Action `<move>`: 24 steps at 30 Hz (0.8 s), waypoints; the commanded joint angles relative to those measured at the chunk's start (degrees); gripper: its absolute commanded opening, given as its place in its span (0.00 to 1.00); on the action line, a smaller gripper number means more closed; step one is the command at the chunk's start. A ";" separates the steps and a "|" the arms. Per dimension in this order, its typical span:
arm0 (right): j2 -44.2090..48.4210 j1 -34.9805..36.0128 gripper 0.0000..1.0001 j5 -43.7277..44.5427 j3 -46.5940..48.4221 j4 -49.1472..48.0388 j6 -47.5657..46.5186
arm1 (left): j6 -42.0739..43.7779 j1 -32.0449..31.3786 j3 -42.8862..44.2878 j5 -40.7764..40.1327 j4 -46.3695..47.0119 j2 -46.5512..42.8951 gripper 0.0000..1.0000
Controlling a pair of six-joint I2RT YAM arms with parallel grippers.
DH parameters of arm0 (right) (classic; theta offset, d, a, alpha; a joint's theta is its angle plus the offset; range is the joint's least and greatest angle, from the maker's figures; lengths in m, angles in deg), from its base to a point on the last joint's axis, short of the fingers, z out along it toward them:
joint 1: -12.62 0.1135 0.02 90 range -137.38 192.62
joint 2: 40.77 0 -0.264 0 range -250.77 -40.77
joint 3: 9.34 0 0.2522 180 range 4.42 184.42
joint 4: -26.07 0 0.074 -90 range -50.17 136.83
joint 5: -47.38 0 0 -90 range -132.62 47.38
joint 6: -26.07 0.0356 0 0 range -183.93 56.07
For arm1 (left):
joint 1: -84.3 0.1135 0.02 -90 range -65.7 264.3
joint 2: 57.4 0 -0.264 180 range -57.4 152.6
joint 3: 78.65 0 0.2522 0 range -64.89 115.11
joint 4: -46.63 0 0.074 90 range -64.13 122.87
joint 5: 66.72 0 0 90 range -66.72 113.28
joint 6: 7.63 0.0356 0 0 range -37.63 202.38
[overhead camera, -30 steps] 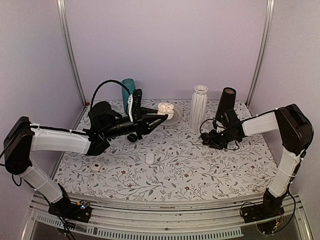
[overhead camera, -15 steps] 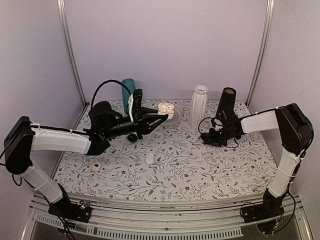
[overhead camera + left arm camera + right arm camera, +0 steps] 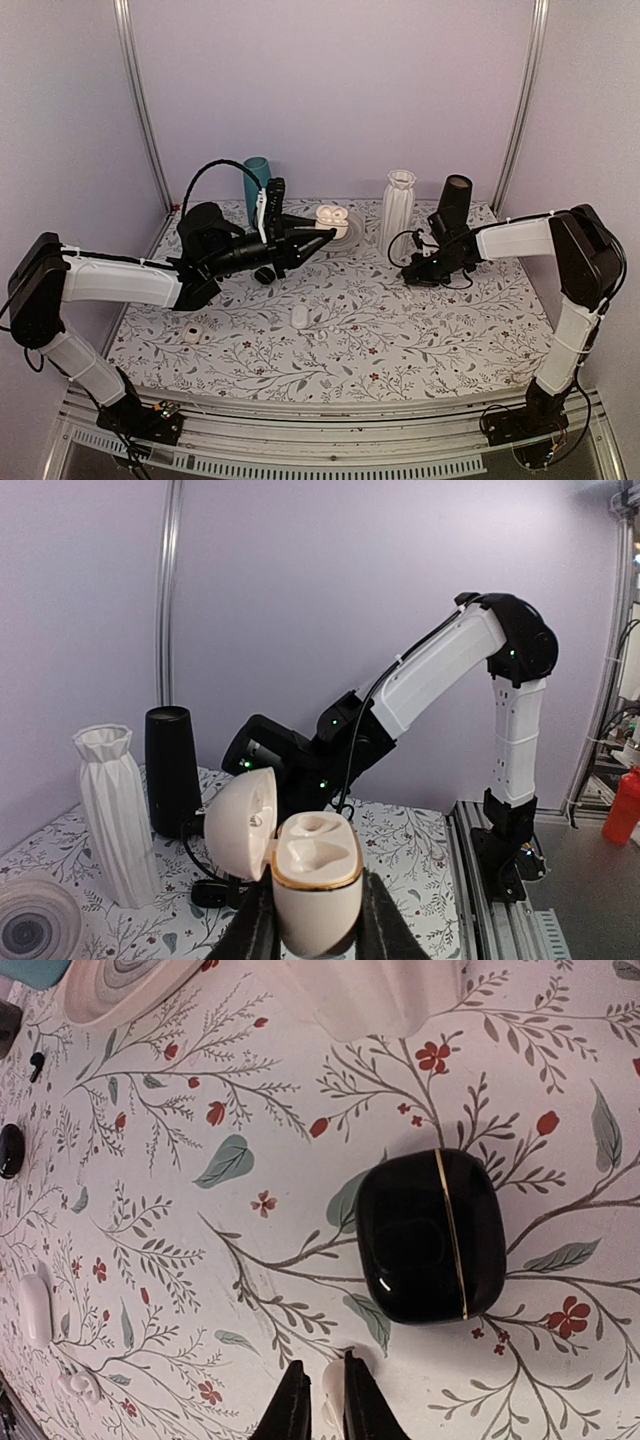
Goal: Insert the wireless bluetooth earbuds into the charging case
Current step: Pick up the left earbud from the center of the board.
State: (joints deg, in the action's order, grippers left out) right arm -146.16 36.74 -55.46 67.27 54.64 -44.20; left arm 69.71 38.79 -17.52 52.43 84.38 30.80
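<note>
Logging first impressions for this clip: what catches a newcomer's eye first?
The open white charging case, lid flipped back and both sockets empty, held by the left tool. Near the right tool, partly open at a white earbud, a glossy black case lies closed on the floral table.

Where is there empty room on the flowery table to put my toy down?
The table's near right, between the right gripper and the front edge, is bare. The back is crowded: teal tube, white vase, black cylinder.
</note>
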 commanded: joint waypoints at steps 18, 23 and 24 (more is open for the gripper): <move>-3.71 2.91 0.12 6.10 4.47 7.55 -4.68 | 0.19 0.76 0.64 -0.30 0.43 -0.14 0.00; -4.10 3.00 0.11 5.51 5.00 7.92 -4.76 | 0.19 0.73 0.70 -0.23 0.53 0.04 0.00; -4.19 3.03 0.10 5.34 5.10 8.04 -4.78 | 0.19 0.70 0.66 -0.31 0.50 0.04 0.00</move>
State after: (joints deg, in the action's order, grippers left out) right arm -148.95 39.25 -50.41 70.64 61.63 -48.38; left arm 69.71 38.79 -17.52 52.41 84.40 30.80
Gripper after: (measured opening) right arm 0.109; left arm 0.219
